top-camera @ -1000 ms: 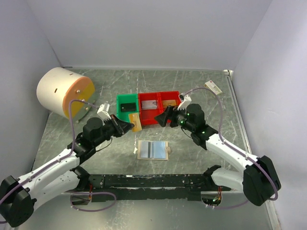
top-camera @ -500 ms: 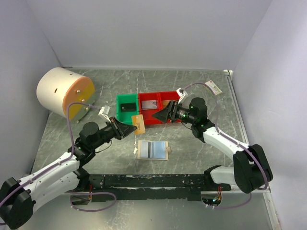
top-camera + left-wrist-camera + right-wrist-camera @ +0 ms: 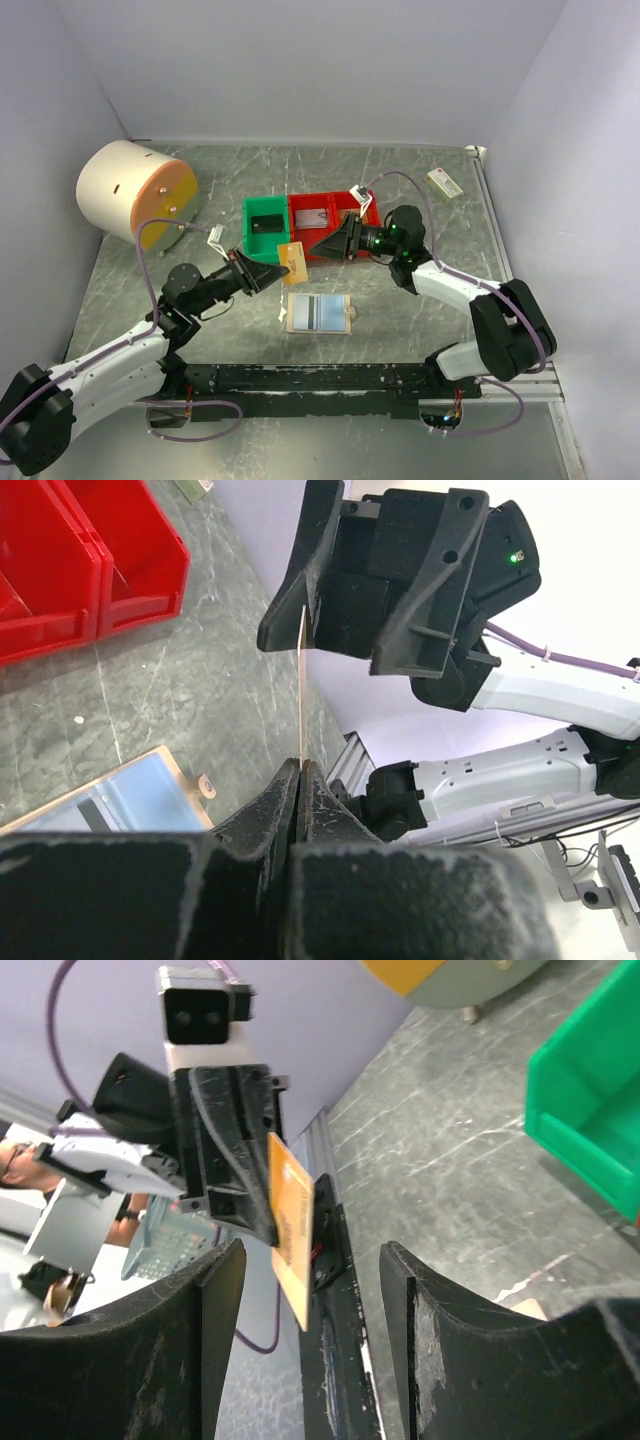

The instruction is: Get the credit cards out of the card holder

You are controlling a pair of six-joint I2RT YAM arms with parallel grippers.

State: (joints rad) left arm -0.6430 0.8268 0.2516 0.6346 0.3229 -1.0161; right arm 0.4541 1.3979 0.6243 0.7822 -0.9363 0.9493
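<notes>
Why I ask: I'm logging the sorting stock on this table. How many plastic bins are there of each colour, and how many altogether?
Green bins: 1
Red bins: 2
Total: 3

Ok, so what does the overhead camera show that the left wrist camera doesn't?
Only the overhead view shows the green bin, the round drum and the orange face of the card. Only the left wrist view shows that card edge-on as a thin line, its far end at the spread fingers of the right gripper. Both show the left gripper shut on the card, the open card holder lying on the table and the red bins.
</notes>
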